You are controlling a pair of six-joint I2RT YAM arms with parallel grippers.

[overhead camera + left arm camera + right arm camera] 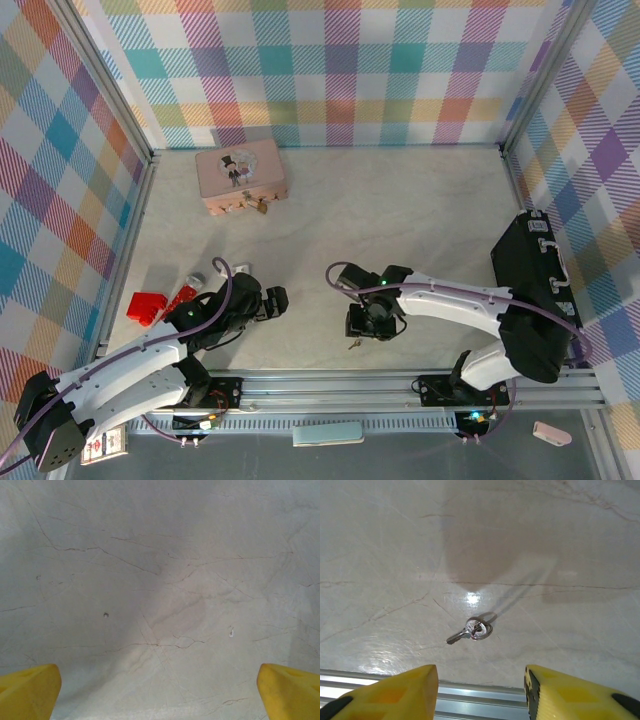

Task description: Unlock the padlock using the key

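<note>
Silver key [470, 630] is lying on the desk [555, 535], well apart from the pink tin [240, 172]; the padlock [261, 207] is hanging at that tin's front. I'm seeing right jaws half-parted, empty; left jaws gaping wide, empty.

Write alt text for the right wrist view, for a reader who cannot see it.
A small silver key lies flat on a pale marble table, untouched, just beyond the yellow fingers of the gripper. A metal rail edges the table.
</note>
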